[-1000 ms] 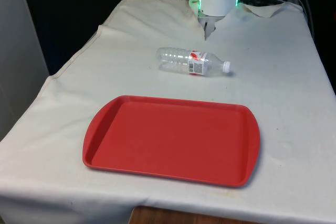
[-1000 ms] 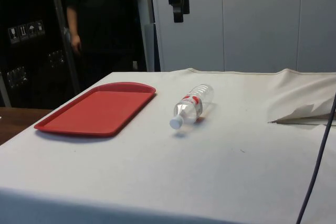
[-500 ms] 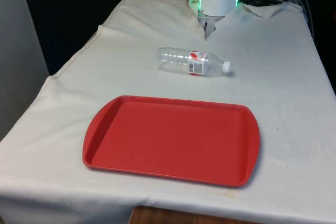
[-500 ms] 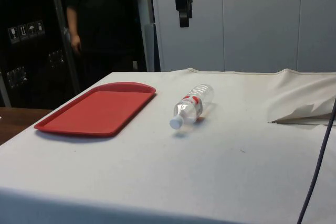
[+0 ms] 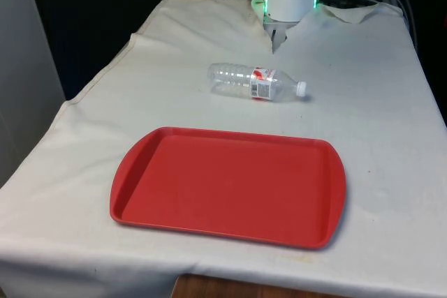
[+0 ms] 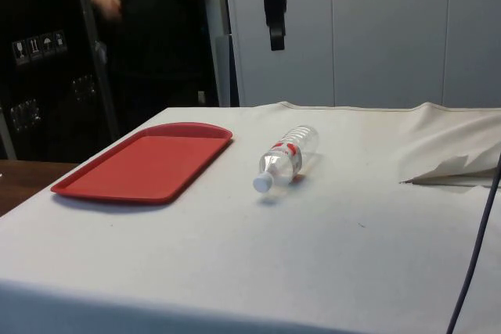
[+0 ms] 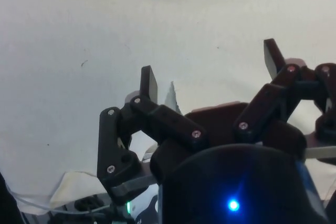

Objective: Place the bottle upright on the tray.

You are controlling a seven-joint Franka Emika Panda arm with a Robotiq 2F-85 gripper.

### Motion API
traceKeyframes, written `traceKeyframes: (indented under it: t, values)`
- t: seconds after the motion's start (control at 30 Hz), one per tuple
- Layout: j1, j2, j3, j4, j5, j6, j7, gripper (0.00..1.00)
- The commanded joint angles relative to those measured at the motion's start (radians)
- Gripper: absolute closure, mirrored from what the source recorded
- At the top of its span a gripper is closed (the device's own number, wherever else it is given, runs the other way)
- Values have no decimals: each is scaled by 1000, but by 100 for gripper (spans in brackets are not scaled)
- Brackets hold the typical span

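Front view: a red tray (image 5: 223,193) sits empty near the table's edge; beyond it a clear plastic bottle (image 5: 255,82) with a red-and-white label lies on its side, white cap toward the front view's right. The gripper (image 7: 210,72) hangs above with fingers spread wide, holding nothing.

You are seeing the bottle (image 5: 255,82) lying on its side on the table (image 5: 377,123), behind the tray (image 5: 229,186). The gripper (image 6: 275,37) is hanging high above the bottle.
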Motion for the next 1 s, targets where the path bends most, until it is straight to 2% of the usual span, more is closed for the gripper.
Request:
traceKeyframes:
  t: [0.0,0.17,0.2,0.27,0.47,0.57,0.6,0.97]
  values:
    - [0,0,1,-7,-8,16,-1,0]
    - [1,10,3,-16,-12,36,-16,0]
    - [1,8,0,-11,-2,20,-17,0]
    - [1,15,3,-22,-16,46,-25,0]
    - [3,28,7,-32,-26,70,-39,0]
    - [3,30,5,-29,-17,60,-43,0]
    - [3,35,9,-35,-30,77,-42,0]
    - [5,65,22,-39,-51,106,-44,0]
